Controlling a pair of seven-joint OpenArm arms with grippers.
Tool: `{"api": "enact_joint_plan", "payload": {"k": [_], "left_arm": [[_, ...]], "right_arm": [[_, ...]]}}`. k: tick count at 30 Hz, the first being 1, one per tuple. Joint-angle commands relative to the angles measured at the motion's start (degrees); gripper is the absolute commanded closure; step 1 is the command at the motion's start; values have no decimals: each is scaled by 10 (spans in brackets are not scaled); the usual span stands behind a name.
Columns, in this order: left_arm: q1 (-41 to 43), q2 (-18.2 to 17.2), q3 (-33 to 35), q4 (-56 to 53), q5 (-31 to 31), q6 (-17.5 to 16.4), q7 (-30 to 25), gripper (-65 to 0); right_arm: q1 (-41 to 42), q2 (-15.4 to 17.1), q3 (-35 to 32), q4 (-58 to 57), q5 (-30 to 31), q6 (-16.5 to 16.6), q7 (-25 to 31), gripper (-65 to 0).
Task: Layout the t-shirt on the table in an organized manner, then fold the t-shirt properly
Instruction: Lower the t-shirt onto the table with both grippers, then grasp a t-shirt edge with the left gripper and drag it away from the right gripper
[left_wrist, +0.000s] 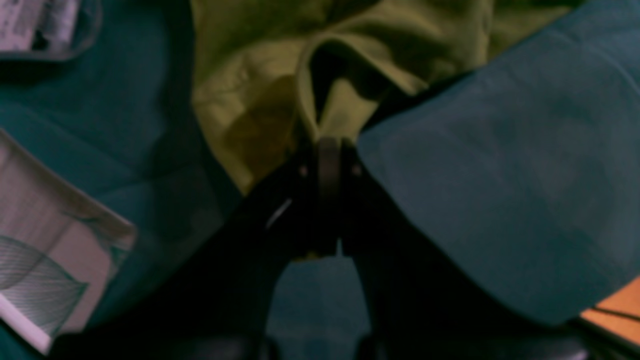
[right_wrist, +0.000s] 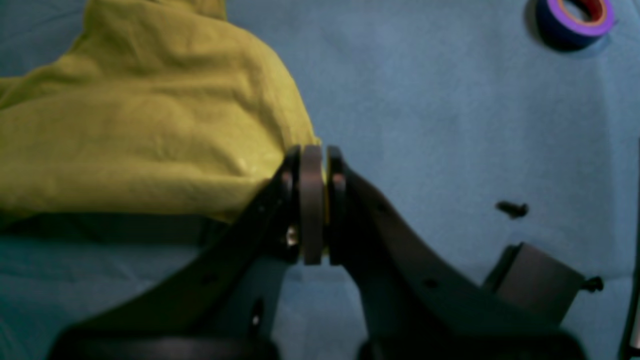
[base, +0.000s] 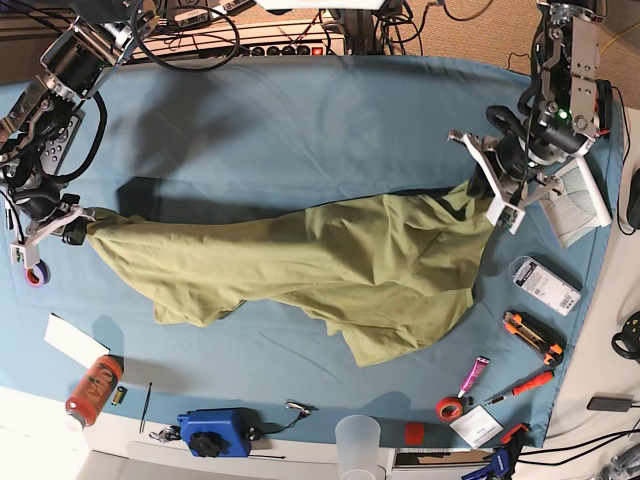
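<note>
Laying-out step, by the look of it: the t-shirt (base: 330, 265) hangs stretched between both arms across the middle of the table (base: 300, 110), its lower part sagging onto the cloth in wrinkles. The left gripper (left_wrist: 329, 150) pinches a bunched edge at the scene's right, and the right gripper (right_wrist: 312, 200) pinches an edge at the left. Next likely has the left gripper letting go to take a new hold.

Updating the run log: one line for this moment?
left claw: shut on t-shirt | right claw: shut on t-shirt | t-shirt: stretched between, unfolded
</note>
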Motion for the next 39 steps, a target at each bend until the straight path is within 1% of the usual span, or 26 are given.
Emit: {"api": "enact_joint_plan", "payload": {"k": [1, 4, 5, 6, 11, 12, 15, 17, 21, 25, 28, 30, 32, 34, 35, 36, 37, 39], "left_arm": [[-5, -5, -4, 11, -2, 1, -14, -61], [-5, -5, -4, 11, -2, 1, -27, -289], [-5, -5, -5, 11, -2, 2, -29, -342], [-5, -5, -5, 12, -2, 2, -30, -369], [-15, 4, -5, 40, -2, 19, -31, -372], [-20, 5, -5, 50, -2, 19, -37, -372], [-40, 6, -5, 68, -3, 15, -77, -371], [-62, 6, -4, 67, -3, -8, -94, -371], [-115, 6, -3, 43, -23, -56, -95, -371], [-170, 5, -3, -26, -39, -104, -95, -345], [-212, -1, 3, -94, -66, -141, -95, -345], [-240, -6, 23, -137, -67, -159, -95, -345], [-268, -12, 56, -176, -66, -174, -95, -345], [-294, -18, 97, -207, -57, -201, -96, -345], [-307, -20, 117, -219, -47, -208, -96, -345], [-318, -19, 134, -229, -33, -209, -97, -345], [-329, -19, 151, -237, -16, -204, -100, -345], [-347, -19, 179, -250, 17, -184, -112, -345]], "right_arm": [[8, 11, 1, 10, 5, 2, 15, 0], [8, 11, 1, 10, 5, 2, 15, 0], [8, 11, 1, 10, 5, 2, 15, 0], [8, 11, 1, 10, 5, 2, 15, 0], [8, 11, 1, 10, 5, 2, 15, 0], [8, 11, 1, 10, 5, 2, 15, 0], [8, 11, 1, 10, 5, 2, 15, 0], [8, 11, 1, 10, 5, 2, 14, 0], [8, 11, 1, 10, 5, 2, 14, 0], [8, 11, 1, 10, 5, 2, 14, 0], [8, 11, 1, 10, 5, 2, 14, 0], [8, 11, 1, 10, 5, 2, 14, 0], [8, 11, 1, 10, 5, 2, 14, 0], [8, 11, 1, 10, 5, 2, 14, 0], [8, 11, 1, 10, 5, 2, 14, 0], [8, 11, 1, 10, 5, 2, 14, 0], [8, 11, 1, 10, 5, 2, 14, 0], [8, 11, 1, 10, 5, 2, 12, 0]]}}
